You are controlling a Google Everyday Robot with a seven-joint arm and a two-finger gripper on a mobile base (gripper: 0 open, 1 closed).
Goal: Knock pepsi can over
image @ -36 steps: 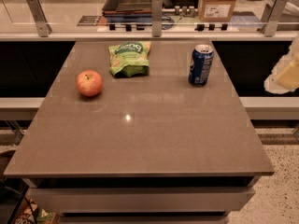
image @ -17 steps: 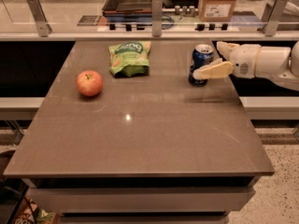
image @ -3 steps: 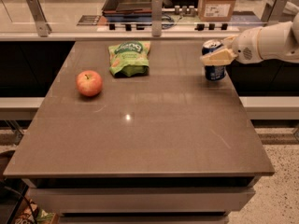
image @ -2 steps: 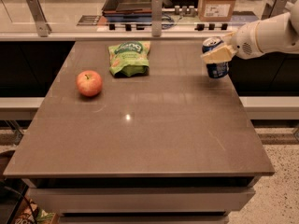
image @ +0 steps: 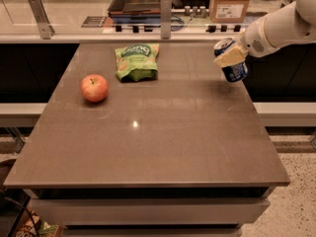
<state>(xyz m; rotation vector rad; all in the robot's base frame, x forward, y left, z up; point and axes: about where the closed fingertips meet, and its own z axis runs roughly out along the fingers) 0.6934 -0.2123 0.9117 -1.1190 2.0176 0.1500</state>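
Camera view: jaws pinch the pepsi can, nudged rightward since a second ago, tilted between them near the surface's right edge; not toppled yet.

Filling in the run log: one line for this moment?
pepsi can tilted, far-right edge of table | gripper closed around it | not yet down

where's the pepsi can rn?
Camera view: the blue cylindrical metal pepsi can is tilted at the brown table's far right edge, the gripper closed around it, well right of the green snack bag.
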